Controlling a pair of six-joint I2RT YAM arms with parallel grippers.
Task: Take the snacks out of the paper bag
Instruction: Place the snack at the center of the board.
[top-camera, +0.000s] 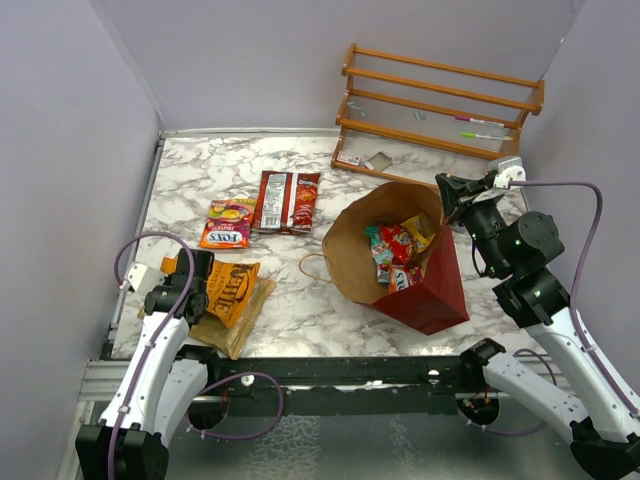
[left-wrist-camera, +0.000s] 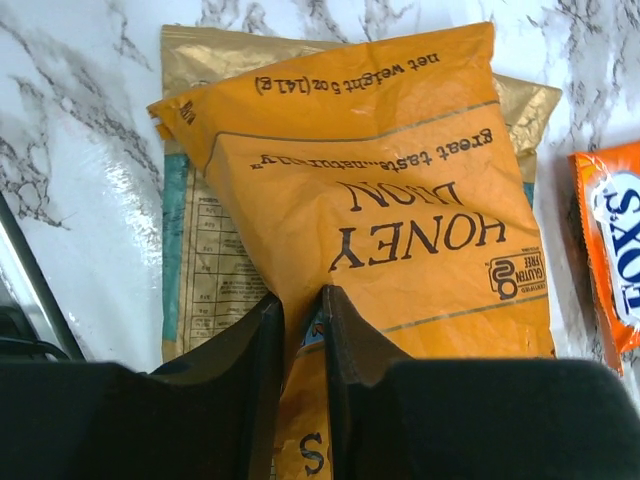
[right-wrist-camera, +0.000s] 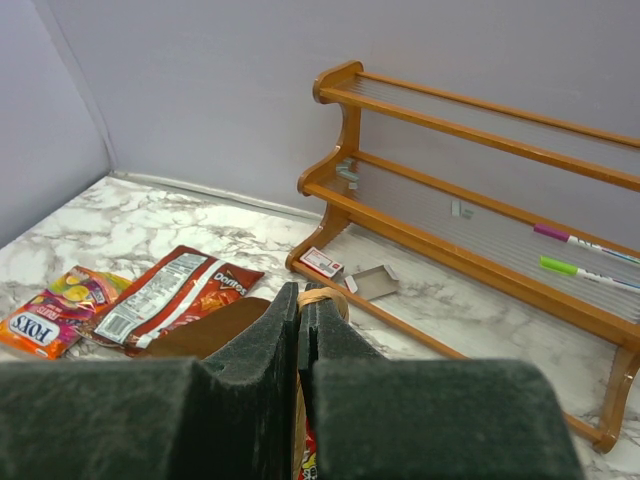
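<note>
Paper bag (top-camera: 432, 296) rim in right tool (top-camera: 446, 192)

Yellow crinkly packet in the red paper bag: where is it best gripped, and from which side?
Pinch the yellow crinkly packet by its exposed edge, as it seems to lie atop the pile. Come from above and the left, through the open mouth of the red paper carrier bag; the right gripper holds the right rim.

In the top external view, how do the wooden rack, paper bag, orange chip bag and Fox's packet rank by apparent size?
1. wooden rack, widest, but close to the next.
2. paper bag.
3. orange chip bag, partly covered.
4. Fox's packet.
</note>
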